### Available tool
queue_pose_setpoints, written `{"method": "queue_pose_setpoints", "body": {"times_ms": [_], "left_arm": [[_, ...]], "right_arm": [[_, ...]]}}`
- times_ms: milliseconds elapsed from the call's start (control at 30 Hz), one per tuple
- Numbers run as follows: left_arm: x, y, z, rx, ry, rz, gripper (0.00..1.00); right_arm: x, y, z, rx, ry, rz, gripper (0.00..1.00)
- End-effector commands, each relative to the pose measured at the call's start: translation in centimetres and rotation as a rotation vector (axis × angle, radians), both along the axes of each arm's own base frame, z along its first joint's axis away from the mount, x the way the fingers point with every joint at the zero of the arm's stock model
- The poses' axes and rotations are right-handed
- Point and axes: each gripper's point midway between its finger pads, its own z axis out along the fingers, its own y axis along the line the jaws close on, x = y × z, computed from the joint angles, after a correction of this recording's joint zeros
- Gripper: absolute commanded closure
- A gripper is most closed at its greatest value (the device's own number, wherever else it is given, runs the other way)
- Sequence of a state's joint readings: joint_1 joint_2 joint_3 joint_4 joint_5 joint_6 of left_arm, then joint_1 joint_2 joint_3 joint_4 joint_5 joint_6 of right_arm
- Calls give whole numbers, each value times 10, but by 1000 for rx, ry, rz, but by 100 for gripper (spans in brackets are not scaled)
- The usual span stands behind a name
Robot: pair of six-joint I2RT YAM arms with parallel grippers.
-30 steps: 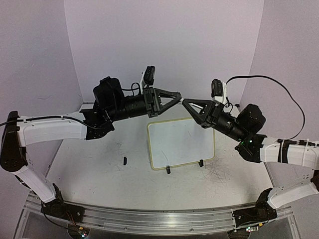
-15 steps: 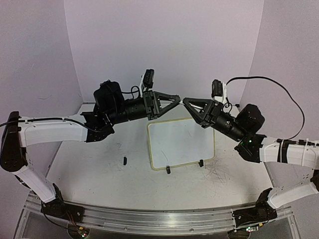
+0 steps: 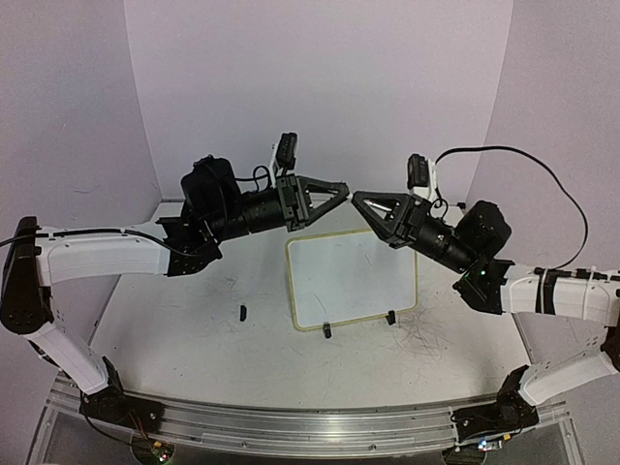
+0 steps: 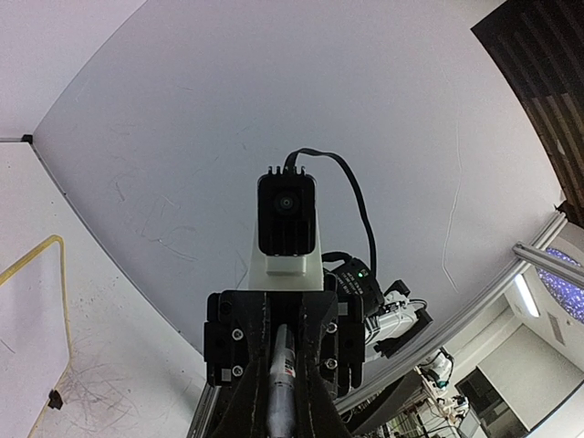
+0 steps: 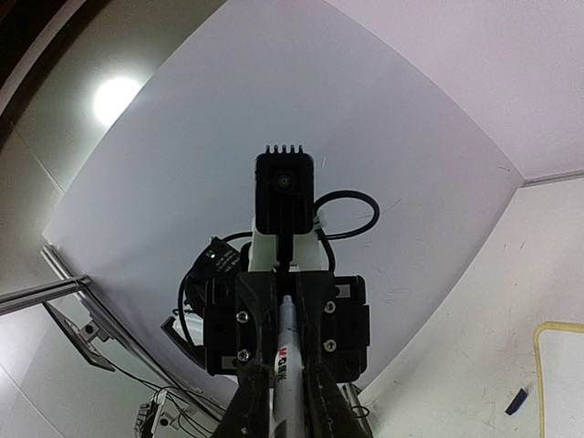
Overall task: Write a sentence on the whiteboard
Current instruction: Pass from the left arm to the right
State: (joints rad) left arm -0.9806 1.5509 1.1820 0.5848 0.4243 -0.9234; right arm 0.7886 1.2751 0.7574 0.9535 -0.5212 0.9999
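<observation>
My left gripper (image 3: pixel 344 191) and right gripper (image 3: pixel 356 199) meet tip to tip in the air above the far edge of the whiteboard (image 3: pixel 354 276). A grey-white marker (image 4: pixel 281 388) lies between the left fingers, which are shut on it. In the right wrist view the same marker (image 5: pixel 290 365) runs between the right fingers, tapered end toward the left gripper, and they are part open around its barrel. In the top view the fingers partly hide the marker. The cream-framed board lies flat on the table, with two black clips on its near edge. The sentence is out of view: the board's face shows only plain white.
A small dark cap-like piece (image 3: pixel 242 312) lies on the table left of the board. Grey scribble marks (image 3: pixel 426 334) cover the table by the board's near right corner. White walls close in behind and on both sides. A metal rail (image 3: pixel 310 426) runs along the near edge.
The right gripper has edged slightly left toward the left gripper. The left arm has barely moved and still holds the marker.
</observation>
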Motion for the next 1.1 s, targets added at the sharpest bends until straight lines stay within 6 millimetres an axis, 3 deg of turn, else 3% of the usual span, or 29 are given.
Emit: {"method": "queue_pose_setpoints", "body": {"times_ms": [0,233,400,433,567,667,767,867,933,1000,1067], "left_arm": [[-22,-10,-8,32,-3,-93,100],[-23,-12,-13,41,11,-108,100],[-24,-8,-20,53,10,-100,97],[-23,-6,-22,56,10,-90,89],[-12,14,-35,81,34,-28,35],[5,38,-54,122,88,22,9],[24,71,-80,190,152,99,1],[35,100,-97,273,150,199,0],[48,119,-118,438,160,322,1],[58,131,-135,563,169,390,1],[59,132,-142,600,145,353,1]], "right_arm": [[-15,6,19,25,-78,58,83],[-8,6,26,46,-65,29,98],[2,2,21,29,-53,-32,100],[4,3,17,6,-51,-47,100],[10,3,-6,-183,-108,-118,100],[11,-6,-39,-401,-140,-174,100],[5,-31,-62,-565,-197,-245,100],[2,-62,-78,-677,-216,-346,100],[3,-81,-82,-725,-220,-417,100],[5,-90,-91,-776,-196,-448,100],[7,-89,-94,-802,-199,-444,100]]}}
